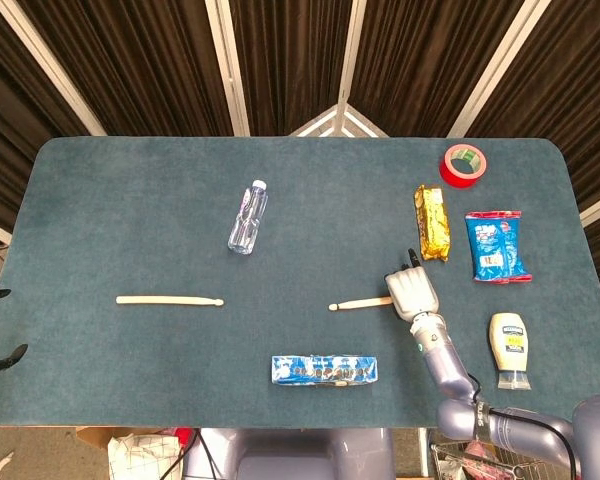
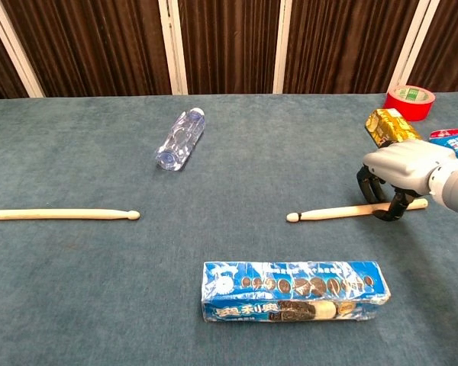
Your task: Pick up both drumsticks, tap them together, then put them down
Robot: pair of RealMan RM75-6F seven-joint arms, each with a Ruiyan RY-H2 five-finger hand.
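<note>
teal table (image 1: 130,200) carries everything. blue cookie box (image 2: 294,290) at near edge, oreo-type cookies pictured, white writing too small to read. clear water bottle (image 1: 247,216) lying down, far left of centre. blue snack bag (image 1: 496,246), gold snack pack (image 1: 431,221), mayo bottle (image 1: 509,349) with dark label unreadable, red tape roll (image 1: 462,164), all on right side. left drumstick (image 2: 65,215) lies flat, untouched. right drumstick (image 2: 332,213) on the table, right robot hand (image 2: 397,169) curled around its butt end, fingers wrapping it. left robot hand partly visible at left edge of head view.
</note>
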